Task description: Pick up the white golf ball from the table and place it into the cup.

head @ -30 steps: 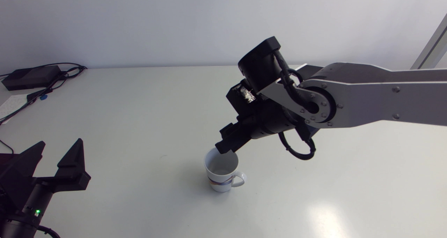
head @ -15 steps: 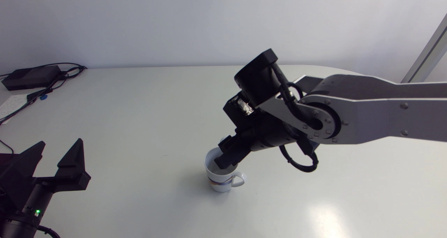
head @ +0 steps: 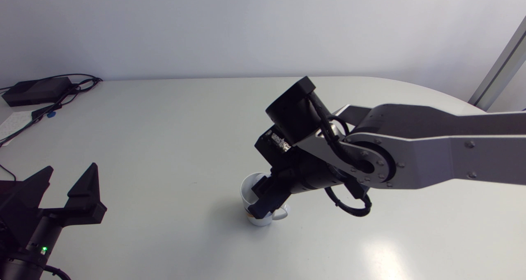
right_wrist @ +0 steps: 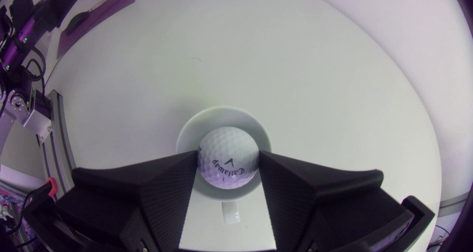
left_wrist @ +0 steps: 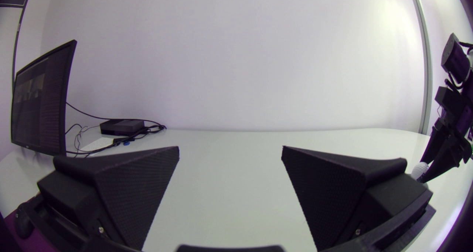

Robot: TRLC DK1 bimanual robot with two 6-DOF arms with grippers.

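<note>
Silver-grey screwed arm (head: 452,161), black looped cable (head: 353,213).

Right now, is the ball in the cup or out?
Not dropped in: the right gripper is shut on the golf ball, right at the cup's mouth.

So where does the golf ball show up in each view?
Head view: partly visible, mostly hidden by the right gripper at the cup.
Left wrist view: the ball is off beside the left gripper, at the right gripper's tips.
Right wrist view: the ball is held between the fingers, over the cup's mouth.
Shared landmark: the right gripper, seen in all three.
</note>
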